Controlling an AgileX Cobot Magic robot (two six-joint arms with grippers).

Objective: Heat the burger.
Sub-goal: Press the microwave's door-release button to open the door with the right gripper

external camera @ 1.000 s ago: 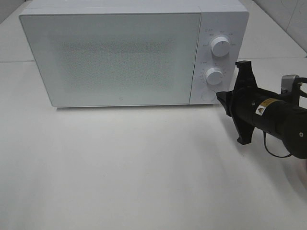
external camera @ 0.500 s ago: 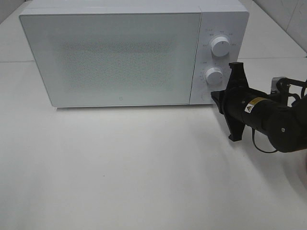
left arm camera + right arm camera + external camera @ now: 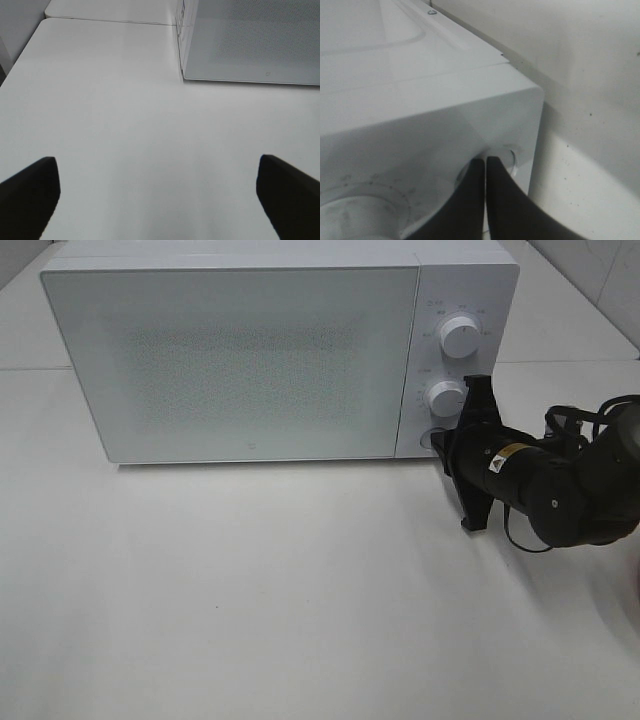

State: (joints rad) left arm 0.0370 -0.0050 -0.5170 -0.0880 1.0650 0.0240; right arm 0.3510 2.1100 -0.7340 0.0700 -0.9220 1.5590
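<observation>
Burger is nowhere in sight. We are poking the microwave's (image 3: 450,285) round button (image 3: 513,157) with our right gripper (image 3: 485,162) pinched shut. Our left gripper (image 3: 159,187) is hanging wide open and empty. We are thinking the door (image 3: 240,360) needs opening first, so heating is not begun.

Seen from my remote station: a white table (image 3: 250,590) fills the view under soft, even light. A thin seam (image 3: 570,362) marks where a second tabletop (image 3: 570,325) butts against it, and a pale tiled wall (image 3: 605,275) rises at the far right corner.
</observation>
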